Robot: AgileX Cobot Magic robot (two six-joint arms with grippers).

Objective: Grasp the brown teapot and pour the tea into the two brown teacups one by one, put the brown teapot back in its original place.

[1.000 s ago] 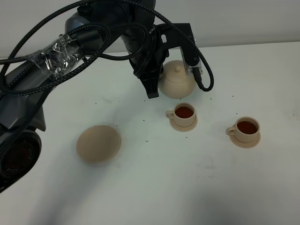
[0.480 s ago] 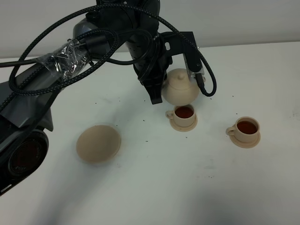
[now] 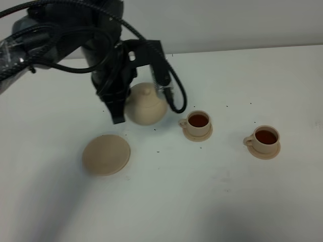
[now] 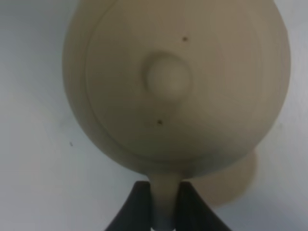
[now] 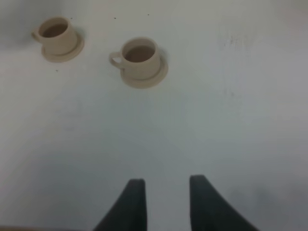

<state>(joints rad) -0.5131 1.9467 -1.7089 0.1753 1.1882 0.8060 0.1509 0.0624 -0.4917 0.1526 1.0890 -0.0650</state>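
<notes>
2 full teacups (image 3: 198, 122) right of held teapot (image 3: 146, 105), saucer (image 3: 106, 154) left.

teapot (image 3: 146, 104): pale tan | teacups (image 3: 198, 121) (image 3: 265, 137): tan, dark reddish-brown tea | saucer (image 3: 106, 154): tan | table (image 3: 212, 201): white

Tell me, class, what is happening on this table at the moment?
The left gripper is shut on the handle of the brown teapot and holds it above the table, between the large empty saucer and the two teacups. Both cups, the nearer one and the farther one, sit on their small saucers with dark tea in them. The right gripper is open and holds nothing.
</notes>
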